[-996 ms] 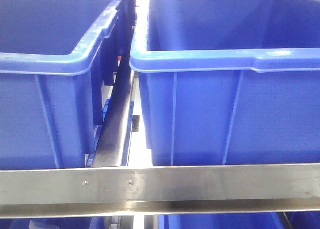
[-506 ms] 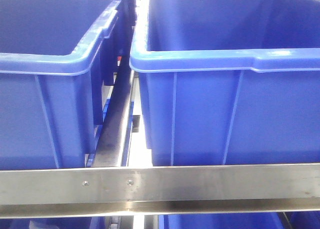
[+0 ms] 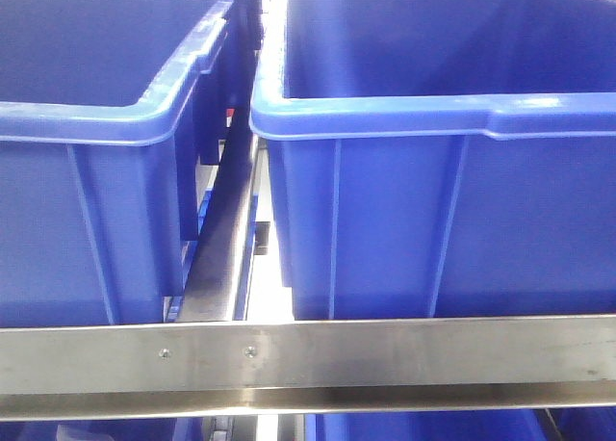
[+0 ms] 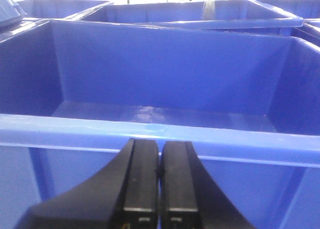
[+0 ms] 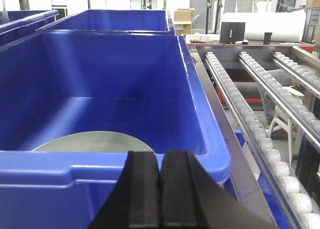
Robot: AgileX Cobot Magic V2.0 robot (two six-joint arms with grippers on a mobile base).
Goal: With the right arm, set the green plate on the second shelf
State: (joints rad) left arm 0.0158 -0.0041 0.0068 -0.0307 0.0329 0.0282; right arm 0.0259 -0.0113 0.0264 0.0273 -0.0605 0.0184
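Note:
The green plate (image 5: pixel 95 141) lies flat on the floor of a blue bin (image 5: pixel 200 134) in the right wrist view, mostly hidden behind the bin's near rim. My right gripper (image 5: pixel 160 161) is shut and empty, just outside that near rim and a little right of the plate. My left gripper (image 4: pixel 159 151) is also shut with nothing in it, held in front of the near rim of another blue bin (image 4: pixel 150 131) whose floor is bare. In the front view neither gripper nor the plate shows. No shelf level can be told apart as the second one.
The front view shows two blue bins (image 3: pixel 96 171) (image 3: pixel 433 200) side by side behind a steel rack rail (image 3: pixel 308 354), with a steel bar in the gap (image 3: pixel 226 239) between them. Roller conveyor tracks (image 5: pixel 260 104) run to the right of the plate's bin. More blue bins (image 4: pixel 200 14) stand behind.

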